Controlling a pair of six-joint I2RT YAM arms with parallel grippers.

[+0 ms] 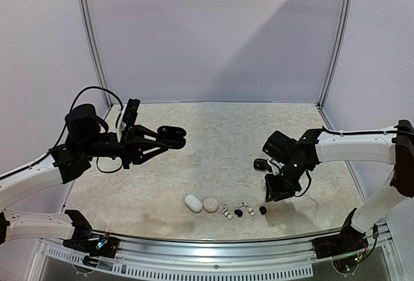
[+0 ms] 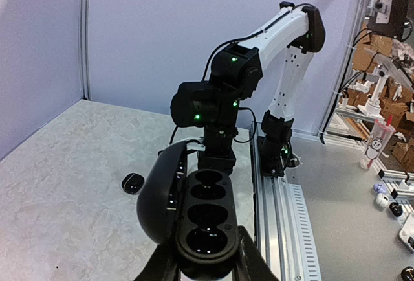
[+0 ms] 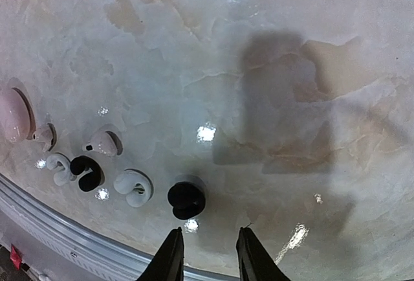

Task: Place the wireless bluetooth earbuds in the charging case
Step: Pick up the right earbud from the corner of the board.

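My left gripper [image 2: 207, 256] is shut on a black charging case [image 2: 207, 219], held above the table's left side [image 1: 171, 137]. Its lid hangs open to the left and its dark sockets look empty. A row of earbuds lies near the front edge: a black earbud [image 3: 186, 199] [image 1: 262, 210], a white one [image 3: 134, 187], another black one [image 3: 87, 172] and more white ones [image 3: 103, 143]. My right gripper [image 3: 208, 247] [image 1: 272, 195] hovers open over the table, its fingertips just short of the nearest black earbud, with nothing between them.
A white oval case [image 1: 193, 202] and a pink one [image 1: 210, 204] [image 3: 14, 112] lie left of the earbud row. A small black closed case [image 1: 261, 164] [image 2: 132, 182] sits on the table by the right arm. The metal front rail [image 3: 77, 252] runs just in front of the earbuds.
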